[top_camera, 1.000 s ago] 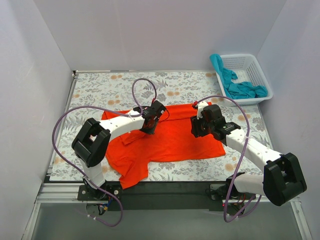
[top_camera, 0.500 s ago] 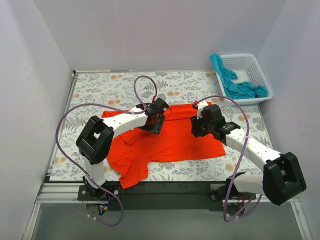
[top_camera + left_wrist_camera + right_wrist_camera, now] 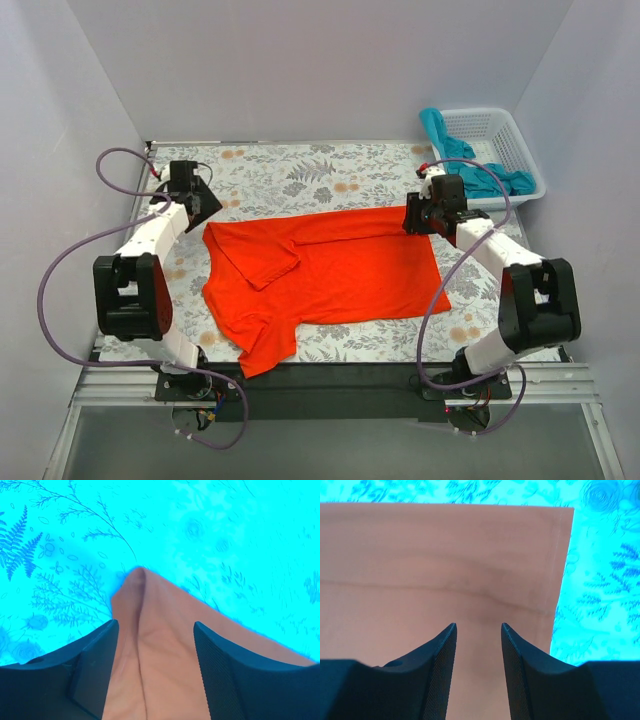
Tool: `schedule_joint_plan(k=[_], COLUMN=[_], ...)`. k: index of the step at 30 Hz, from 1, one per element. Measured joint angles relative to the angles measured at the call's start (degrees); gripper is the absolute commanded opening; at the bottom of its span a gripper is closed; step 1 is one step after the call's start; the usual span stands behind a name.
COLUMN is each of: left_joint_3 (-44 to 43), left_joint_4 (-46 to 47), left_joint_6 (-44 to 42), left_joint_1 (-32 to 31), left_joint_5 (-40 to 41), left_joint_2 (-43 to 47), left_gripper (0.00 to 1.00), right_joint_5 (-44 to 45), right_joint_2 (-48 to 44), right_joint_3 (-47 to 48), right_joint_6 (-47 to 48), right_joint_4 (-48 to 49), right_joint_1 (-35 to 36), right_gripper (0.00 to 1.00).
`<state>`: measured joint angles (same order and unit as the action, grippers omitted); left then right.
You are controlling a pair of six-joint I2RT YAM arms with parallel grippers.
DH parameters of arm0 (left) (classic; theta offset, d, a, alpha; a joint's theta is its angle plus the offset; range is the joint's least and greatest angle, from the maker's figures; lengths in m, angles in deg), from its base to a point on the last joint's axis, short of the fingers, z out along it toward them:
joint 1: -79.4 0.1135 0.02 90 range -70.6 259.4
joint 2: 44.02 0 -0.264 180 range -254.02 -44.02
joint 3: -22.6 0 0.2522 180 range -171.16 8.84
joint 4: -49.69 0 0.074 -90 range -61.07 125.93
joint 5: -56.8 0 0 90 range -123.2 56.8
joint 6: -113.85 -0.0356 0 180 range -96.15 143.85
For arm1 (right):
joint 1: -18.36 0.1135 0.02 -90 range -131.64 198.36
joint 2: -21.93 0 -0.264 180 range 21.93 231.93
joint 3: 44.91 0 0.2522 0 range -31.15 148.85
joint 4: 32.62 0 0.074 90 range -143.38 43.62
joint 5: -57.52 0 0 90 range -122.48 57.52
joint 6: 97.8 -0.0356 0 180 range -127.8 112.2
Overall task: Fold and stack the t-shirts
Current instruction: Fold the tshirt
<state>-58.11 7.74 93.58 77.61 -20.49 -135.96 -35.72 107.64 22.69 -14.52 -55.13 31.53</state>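
The left hand (image 3: 155, 625) is open and holds nothing; a folded corner of the orange-red t-shirt (image 3: 340, 275) lies on the tabletop (image 3: 300, 170) under its fingers. The right hand (image 3: 479, 626) is partly open and empty, above the shirt's opposite corner.

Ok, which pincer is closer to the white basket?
Right. The right pincer hovers beside the basket, over a corner of the orange shirt; the left pincer is across the table at the opposite corner.
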Motion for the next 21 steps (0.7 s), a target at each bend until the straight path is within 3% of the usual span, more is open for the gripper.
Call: schedule_joint_plan(k=[4, 9, 21], left_joint_3=[-0.22, -0.39, 0.55], left_joint_4=[3.82, 5.73, 8.35], left_joint_6=[2.67, 4.04, 4.44], left_joint_1=[4.68, 4.92, 4.66], left_joint_5=[-4.09, -7.69, -7.04], left_joint_2=[-5.92, -13.33, -14.69], left_gripper=[0.50, 0.39, 0.29], right_joint_5=[-0.48, -1.33, -1.88], right_joint_2=[6.08, 10.73, 16.96], right_joint_3=[3.98, 6.03, 9.55], right_joint_6=[-1.03, -2.05, -2.34], right_joint_4=[1.68, 2.89, 5.60], right_joint_1=[-1.88, -3.26, -4.57], right_gripper=[0.46, 0.46, 0.45])
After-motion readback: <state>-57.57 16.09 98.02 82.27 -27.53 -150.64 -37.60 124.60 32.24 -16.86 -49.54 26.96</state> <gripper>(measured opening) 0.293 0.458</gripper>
